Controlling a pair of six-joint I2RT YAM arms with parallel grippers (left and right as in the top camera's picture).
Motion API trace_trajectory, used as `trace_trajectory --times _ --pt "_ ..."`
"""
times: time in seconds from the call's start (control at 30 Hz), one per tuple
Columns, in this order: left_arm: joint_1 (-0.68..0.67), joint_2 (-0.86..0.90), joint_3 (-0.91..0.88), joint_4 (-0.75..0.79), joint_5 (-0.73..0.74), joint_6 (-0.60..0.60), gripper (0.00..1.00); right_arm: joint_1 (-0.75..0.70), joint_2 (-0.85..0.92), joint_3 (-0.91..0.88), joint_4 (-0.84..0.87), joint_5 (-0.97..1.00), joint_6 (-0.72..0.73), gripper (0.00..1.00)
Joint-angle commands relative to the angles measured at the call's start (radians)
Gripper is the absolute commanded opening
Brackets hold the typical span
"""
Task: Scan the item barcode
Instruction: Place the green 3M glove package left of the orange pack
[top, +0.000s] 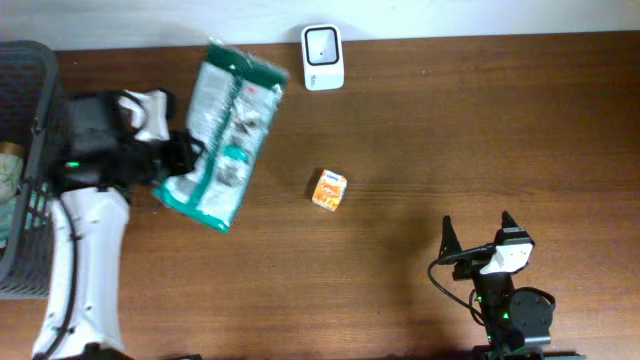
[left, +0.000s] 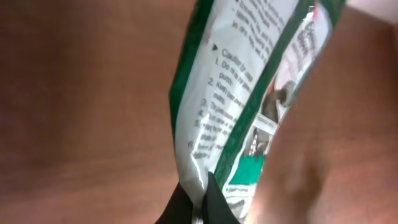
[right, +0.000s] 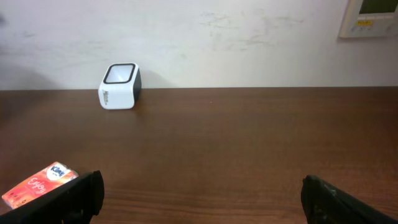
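Over the left side of the table (top: 450, 120), we held the green-and-white pouch (top: 228, 130) by its edge in our tightly closed left gripper (top: 188, 150), short of the scanner (top: 323, 57), our right gripper (top: 478, 235) gaping empty, so picking looked done, scanning not yet.

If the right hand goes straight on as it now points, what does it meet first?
Probably nothing before the wall: the open right hand faces bare table. The white scanner and the orange box lie left of its line.
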Motion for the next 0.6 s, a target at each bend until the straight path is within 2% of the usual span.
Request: trace_trajectory --times 0.0,0.07,0.2,0.37,0.43,0.47,0.5,0.57 --pt "-0.1 0.024 -0.121 0.117 -0.121 -0.163 0.0 0.008 -0.006 -0.007 -0.001 0.005 0.008 0.99" --pt "-0.17 0.064 -0.176 0.189 -0.182 -0.253 0.0 0.008 -0.006 -0.007 -0.001 0.005 0.008 0.98" --pt "-0.237 0.132 -0.194 0.22 -0.212 -0.329 0.0 0.008 -0.006 -0.007 -0.001 0.005 0.008 0.98" --pt "-0.27 0.212 -0.194 0.22 -0.209 -0.335 0.0 0.008 -0.006 -0.007 -0.001 0.005 0.008 0.98" --pt "-0.27 0.216 -0.194 0.219 -0.207 -0.334 0.2 0.008 -0.006 -0.007 -0.001 0.005 0.008 0.98" --pt "-0.27 0.216 -0.194 0.22 -0.207 -0.334 0.53 0.008 -0.006 -0.007 -0.001 0.005 0.008 0.98" --pt "-0.27 0.216 -0.194 0.22 -0.2 -0.333 0.74 0.008 -0.006 -0.007 -0.001 0.005 0.008 0.98" --pt "-0.269 0.21 -0.171 0.209 -0.18 -0.29 0.86 0.008 -0.006 -0.007 -0.001 0.005 0.008 0.98"
